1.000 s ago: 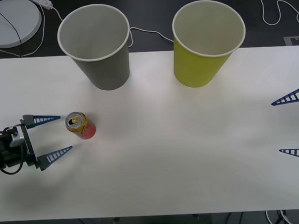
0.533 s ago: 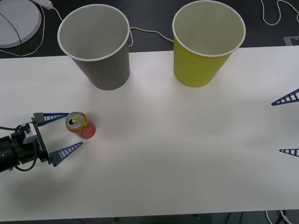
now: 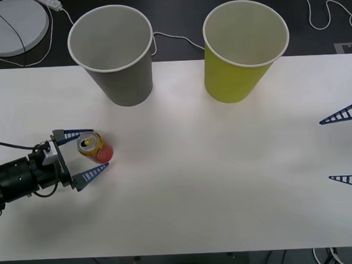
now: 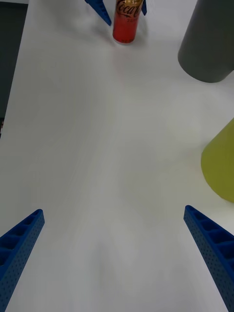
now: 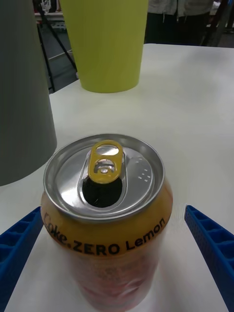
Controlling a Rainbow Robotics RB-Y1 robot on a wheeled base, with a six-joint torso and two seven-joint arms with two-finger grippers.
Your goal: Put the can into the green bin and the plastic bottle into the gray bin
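Two spread fingers of the left gripper (image 3: pixel 84 153) are placed around the Coke Zero Lemon can (image 3: pixel 94 147), ungrasped on the desk (image 3: pixel 225 182); closing is called for next, while the right gripper (image 3: pixel 345 146) is parked open.

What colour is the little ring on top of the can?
Yellow-gold pull tab, best in left wrist view.

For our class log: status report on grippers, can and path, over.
Left gripper open, fingers either side of the can, not yet closed. Right gripper open, parked at table's right edge. Can upright; green bin beyond the gray bin; nothing between.
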